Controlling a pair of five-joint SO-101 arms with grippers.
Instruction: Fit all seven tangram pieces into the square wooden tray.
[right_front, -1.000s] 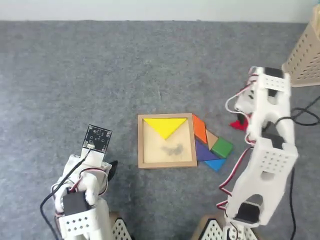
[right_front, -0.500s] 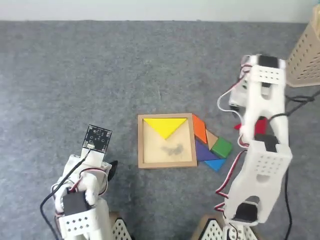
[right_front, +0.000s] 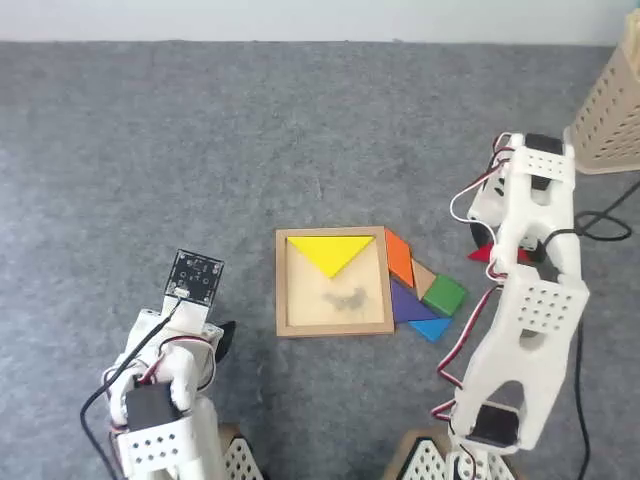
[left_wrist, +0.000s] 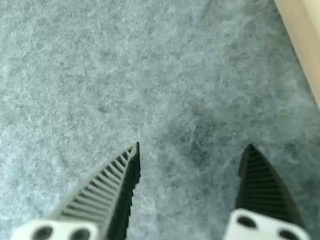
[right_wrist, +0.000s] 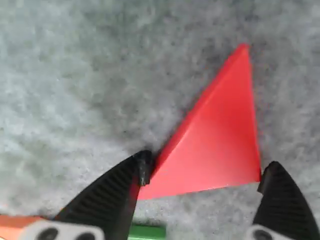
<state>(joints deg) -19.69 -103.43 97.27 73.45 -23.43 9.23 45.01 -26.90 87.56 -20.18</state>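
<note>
One of the seven pieces is in place: the yellow wooden triangle (right_front: 330, 253) lies inside the square wooden tray (right_front: 281, 290), with its long side along the tray's far rim. The tray itself sits about in the middle of the table. Six pieces are left outside, so I judge the task to be near its beginning. Five of them lie packed together just against the tray's right rim: an orange slanted piece (right_front: 399, 260), a pale plain-wood triangle (right_front: 424, 276), a green square block (right_front: 444, 295), a dark purple triangle (right_front: 408, 303) and a small blue triangle (right_front: 431, 328). The seventh, a flat red triangle (right_wrist: 215, 135), lies alone nearer to the table's right edge, apart from this group. The right gripper (right_wrist: 208, 167) hangs over it with jaws spread wide, one tip at each end of one side; it seems not to be clamped on it yet. The left gripper (left_wrist: 191, 148) is also wide apart, holding nothing, low over the cloth just left of the tray's near-left corner. The table is covered with grey felt-like cloth (right_front: 200, 130). A pale wall runs behind its far edge, and a beige perforated board (right_front: 610, 100) stands at the far right corner.
</note>
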